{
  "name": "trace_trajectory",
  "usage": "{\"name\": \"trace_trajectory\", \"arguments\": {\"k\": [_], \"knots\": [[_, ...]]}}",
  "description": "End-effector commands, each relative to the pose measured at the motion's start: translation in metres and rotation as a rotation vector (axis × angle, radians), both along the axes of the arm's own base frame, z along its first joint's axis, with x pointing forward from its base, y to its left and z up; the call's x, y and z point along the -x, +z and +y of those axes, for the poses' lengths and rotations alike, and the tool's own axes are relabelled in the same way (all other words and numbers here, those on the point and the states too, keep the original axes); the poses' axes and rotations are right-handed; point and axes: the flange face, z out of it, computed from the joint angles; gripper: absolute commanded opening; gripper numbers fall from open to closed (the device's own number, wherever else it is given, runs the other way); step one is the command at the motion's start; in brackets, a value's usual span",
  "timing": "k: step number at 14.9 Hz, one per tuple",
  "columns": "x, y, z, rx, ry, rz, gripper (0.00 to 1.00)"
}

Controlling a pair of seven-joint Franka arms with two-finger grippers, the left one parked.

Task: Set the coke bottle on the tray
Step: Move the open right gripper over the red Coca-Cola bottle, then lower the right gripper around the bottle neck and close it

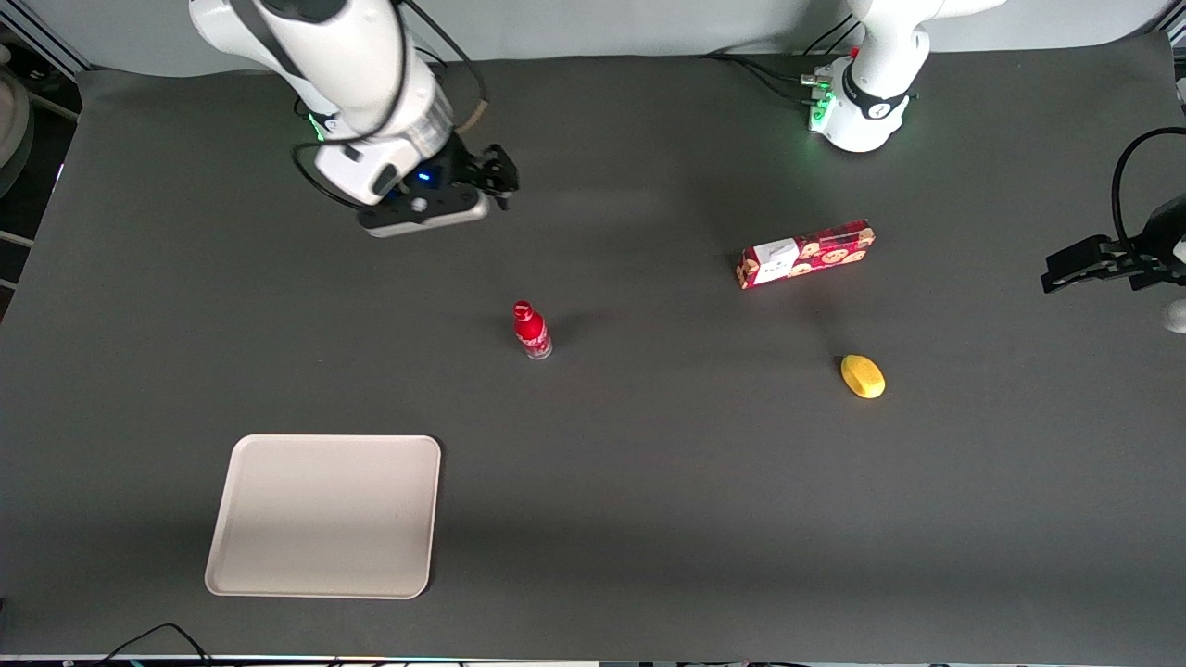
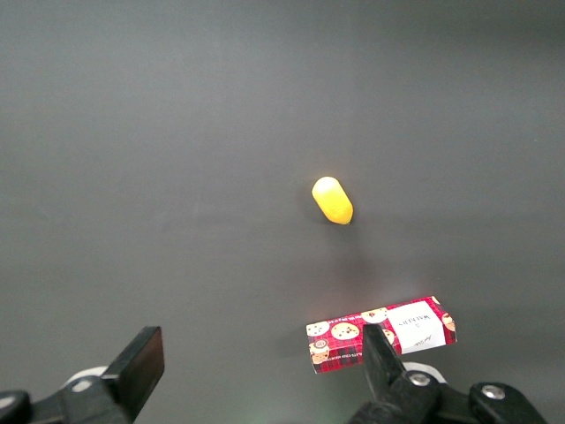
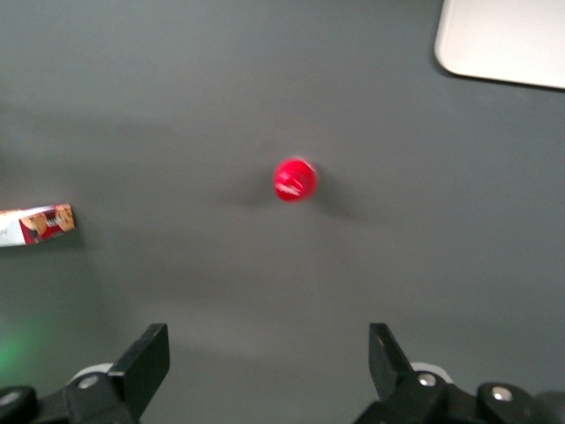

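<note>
I see a dark grey table [image 1: 649,519] from the front camera. My working arm's gripper [image 1: 496,176] hangs in the upper left of the frame, above the table, its fingers spread wide with nothing between them; the wrist camera shows both fingers [image 3: 146,358] well apart over bare grey surface. The coke bottle [image 1: 532,330] stands upright near the middle of the frame, slightly left of centre, nearer the front camera than the gripper and well apart from it. From the wrist camera I look almost straight down on its red cap [image 3: 294,179]. The tray [image 1: 324,515] lies flat in the lower left of the front frame, nearer the camera than the bottle and apart from it, with nothing on it; one rounded corner of it shows in the wrist view [image 3: 503,40]. Toward the parked arm's end of the table a red cookie box [image 1: 806,253] lies on its side in the upper right part of the frame, and a small yellow object [image 1: 863,376] sits nearer the camera than the box.
</note>
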Motion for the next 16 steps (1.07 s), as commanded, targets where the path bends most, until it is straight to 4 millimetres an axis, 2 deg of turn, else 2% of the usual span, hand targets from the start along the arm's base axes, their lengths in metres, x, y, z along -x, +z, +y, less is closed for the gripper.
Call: {"name": "trace_trajectory", "arguments": {"k": [1, 5, 9, 12, 16], "knots": [[-0.005, -0.065, 0.005, -0.042, -0.023, -0.033, 1.00], [-0.005, -0.129, 0.000, 0.014, 0.007, -0.074, 1.00], [-0.014, -0.177, 0.008, 0.019, -0.029, -0.017, 1.00], [-0.017, -0.200, 0.008, 0.053, -0.050, -0.008, 1.00], [-0.018, -0.213, 0.011, 0.061, -0.069, 0.000, 1.00]]}}
